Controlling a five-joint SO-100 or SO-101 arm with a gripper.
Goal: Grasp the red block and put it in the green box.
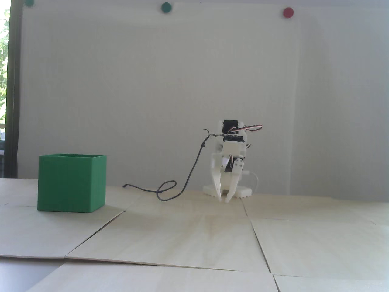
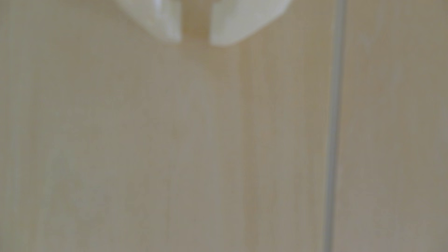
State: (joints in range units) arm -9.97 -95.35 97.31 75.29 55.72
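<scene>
The green box (image 1: 71,185) stands on the wooden table at the left in the fixed view, open side up; its inside is hidden. The red block shows in neither view. My white arm is folded at the back centre. My gripper (image 1: 223,199) points down at a slant with its tips just above the table, far to the right of the box. In the wrist view the gripper (image 2: 195,42) enters from the top edge. Its two white fingertips (image 2: 167,26) stand almost together with only a narrow slit between them. Nothing is held.
A dark cable (image 1: 170,188) loops on the table between the box and the arm's base (image 1: 243,191). The table is made of pale wooden panels with seams (image 2: 335,121). Green (image 1: 166,7) and red (image 1: 288,12) round dots sit on the white wall behind.
</scene>
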